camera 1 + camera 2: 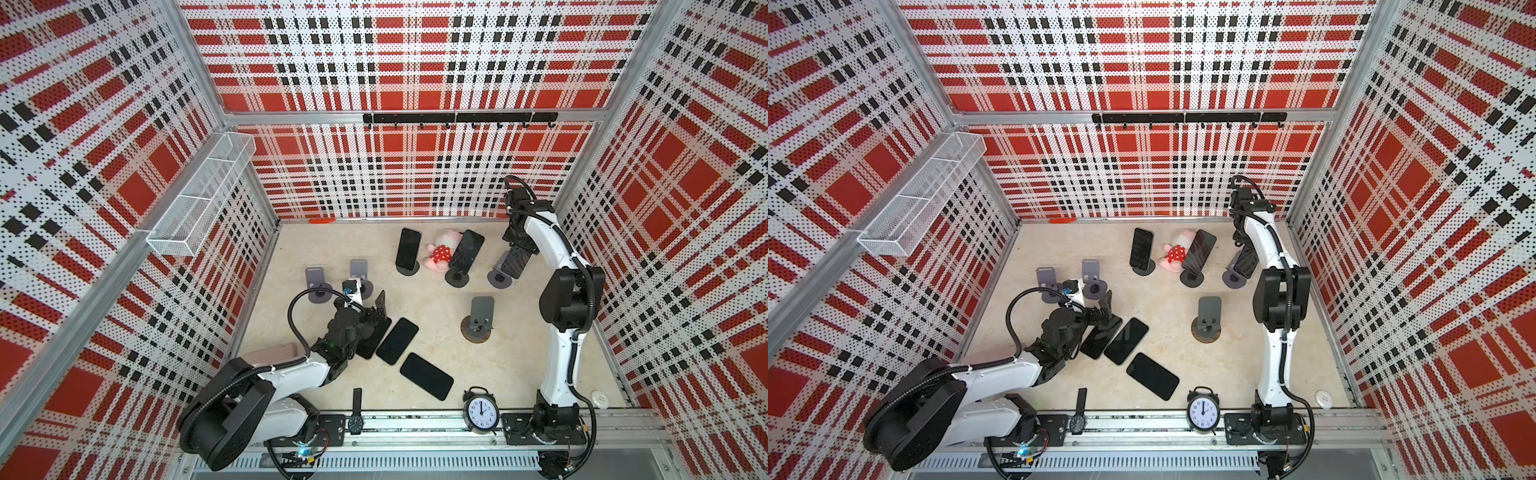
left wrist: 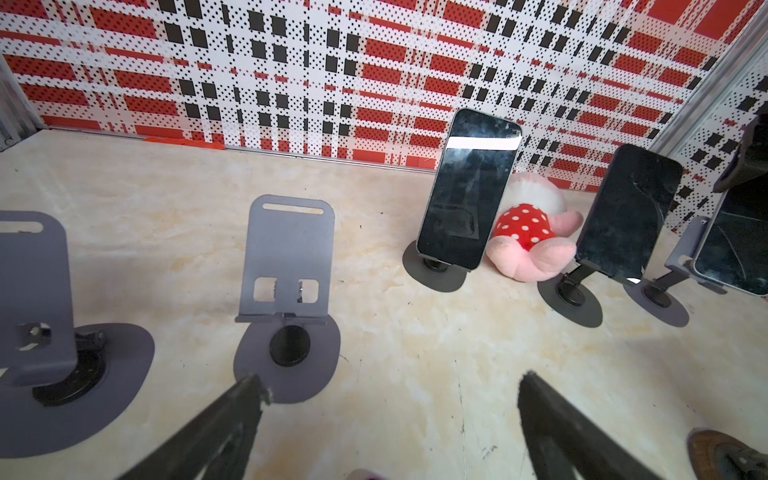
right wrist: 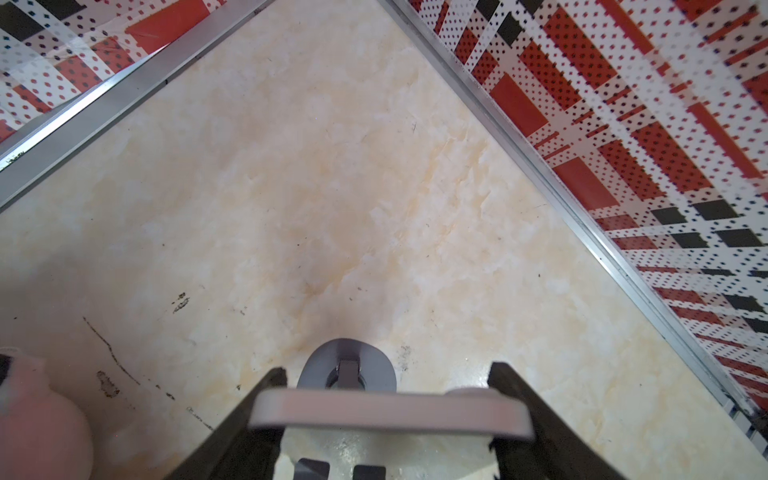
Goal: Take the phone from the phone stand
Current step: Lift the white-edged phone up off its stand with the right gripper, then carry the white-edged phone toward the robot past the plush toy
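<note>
Clearly, the phone (image 3: 390, 409) on the far-right phone stand (image 3: 347, 365) is clamped across its width by the right fingers (image 3: 513, 386). Its long axis is tilted upward, away from the cradle. The left fingers (image 2: 232, 415) are held apart, well away at near left.

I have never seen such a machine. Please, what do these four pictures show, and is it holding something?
Two robot arms stand at a table inside patterned walls. Two pictures look down from above, almost alike; the other two come from a camera on each arm's wrist. The right pincer is shut on a phone at its grey stand. The left pincer is open and empty. Propped phones, flat phones and empty stands share the table with a plush toy, an alarm clock and a wristwatch.
</note>
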